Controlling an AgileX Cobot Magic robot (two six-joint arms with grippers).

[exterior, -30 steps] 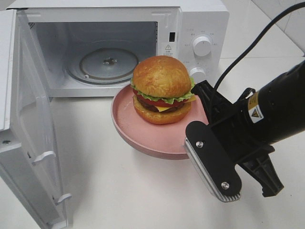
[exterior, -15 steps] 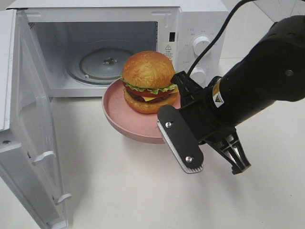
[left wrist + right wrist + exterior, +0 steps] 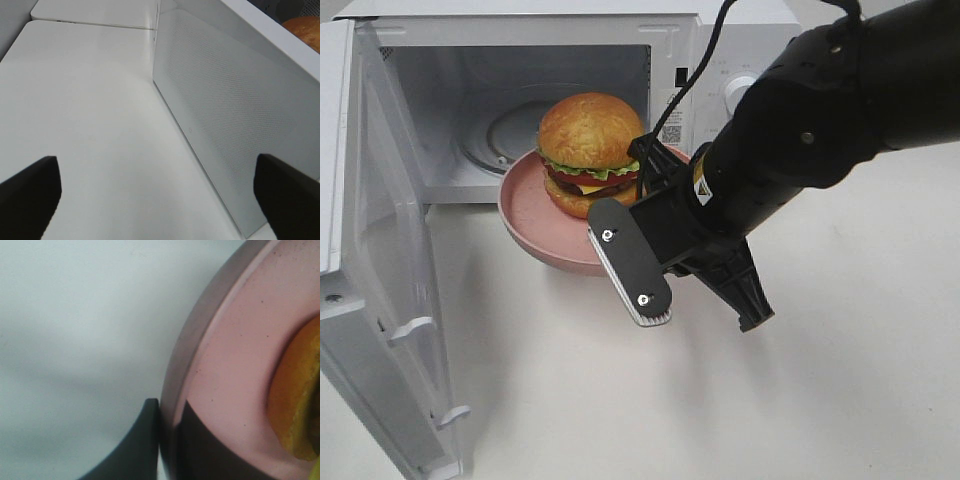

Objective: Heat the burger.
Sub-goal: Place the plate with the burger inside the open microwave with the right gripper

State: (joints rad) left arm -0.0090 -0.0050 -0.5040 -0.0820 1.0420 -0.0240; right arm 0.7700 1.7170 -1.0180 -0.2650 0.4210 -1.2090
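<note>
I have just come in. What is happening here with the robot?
The right gripper is shut on the rim of the plate, which carries the burger, and holds it at the mouth of the open microwave. The plate is not yet on the turntable. The left gripper is open and empty, beside the door.

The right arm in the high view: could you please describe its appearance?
The right arm is bulky, matt black, with a small yellow label near the wrist and a thin black cable running off it. Its flat black finger carries two silver screws and a pale ribbed pad along one edge.
</note>
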